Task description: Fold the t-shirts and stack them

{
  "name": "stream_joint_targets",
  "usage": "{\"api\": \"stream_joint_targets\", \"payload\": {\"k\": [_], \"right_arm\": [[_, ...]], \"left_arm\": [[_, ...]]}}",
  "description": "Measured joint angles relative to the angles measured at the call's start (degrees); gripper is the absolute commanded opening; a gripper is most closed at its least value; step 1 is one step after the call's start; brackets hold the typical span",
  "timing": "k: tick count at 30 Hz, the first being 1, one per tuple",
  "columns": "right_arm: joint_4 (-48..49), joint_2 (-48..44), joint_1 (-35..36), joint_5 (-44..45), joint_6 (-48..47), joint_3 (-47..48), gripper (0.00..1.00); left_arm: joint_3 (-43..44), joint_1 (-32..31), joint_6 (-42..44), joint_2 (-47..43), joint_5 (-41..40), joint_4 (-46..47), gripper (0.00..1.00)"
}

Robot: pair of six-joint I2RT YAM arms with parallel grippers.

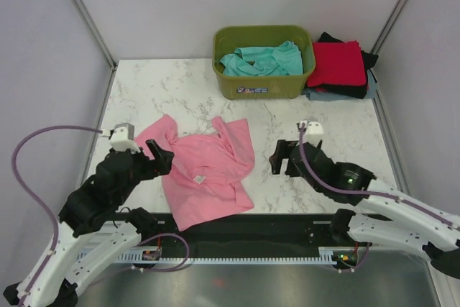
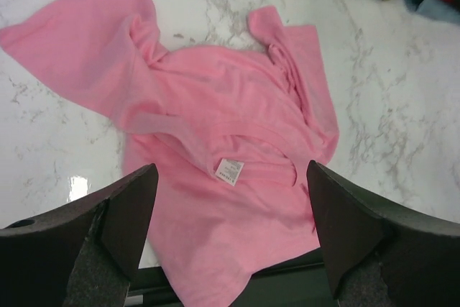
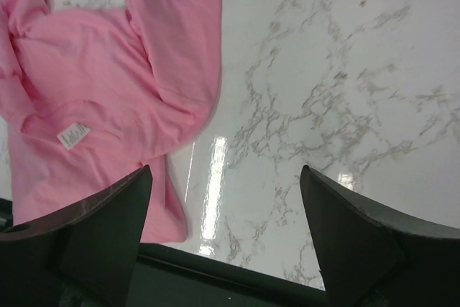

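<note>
A large pink t-shirt [image 1: 206, 170] lies crumpled and partly spread at the near middle of the marble table, its white label facing up; it also shows in the left wrist view [image 2: 215, 134] and the right wrist view [image 3: 115, 84]. A teal t-shirt [image 1: 262, 60] sits in the tub. Red [image 1: 336, 64], black [image 1: 363, 91] and grey-blue [image 1: 327, 95] t-shirts lie stacked at the back right. My left gripper [image 1: 157, 154] is open and empty just left of the pink shirt [image 2: 230, 177]. My right gripper [image 1: 280, 157] is open and empty, right of the shirt, over bare table [image 3: 226, 177].
An olive-green plastic tub [image 1: 262, 84] stands at the back centre, the folded stack right beside it. Grey walls enclose the table on three sides. A black rail [image 1: 251, 224] runs along the near edge; the pink shirt's hem overhangs it.
</note>
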Motion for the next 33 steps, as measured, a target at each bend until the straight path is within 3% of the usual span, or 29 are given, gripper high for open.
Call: {"api": "stream_joint_targets", "payload": {"k": [4,11,16,19,22,28,30,31,33], "right_arm": [[6.6,10.1,1.1,-8.2,-0.4,-3.2,0.87],[16.6,33.4,14.1,-14.1,-0.8,-0.5,0.8],[20.5,40.0,15.4,-15.1,-0.7,0.6,0.71],[21.2,40.9,15.6,-15.4,-0.3,0.7,0.61],[21.6,41.0,16.5,-15.5,0.6,0.7,0.44],[21.7,43.7,19.1,-14.8,2.6,0.7,0.23],[20.9,44.7,19.6,-13.8,3.2,0.7,0.12],[20.3,45.1,19.7,-13.1,3.5,0.8,0.0],[19.1,45.4,19.8,-11.9,4.2,1.0,0.0]], "left_arm": [[-1.9,0.0,-0.2,9.8,2.2,1.5,0.94],[-1.6,0.1,2.7,21.1,2.1,7.3,1.0],[1.3,3.6,4.7,27.9,3.6,11.7,0.99],[2.0,6.6,5.2,30.6,6.0,14.8,1.0],[2.0,8.6,5.4,31.5,8.3,16.7,1.0],[1.9,10.1,5.5,31.6,11.3,18.9,0.99],[1.4,10.1,5.5,31.4,11.7,19.6,0.99],[1.0,10.1,5.6,31.1,11.9,19.9,0.99],[0.1,10.3,5.7,30.4,12.5,20.0,0.99]]}}
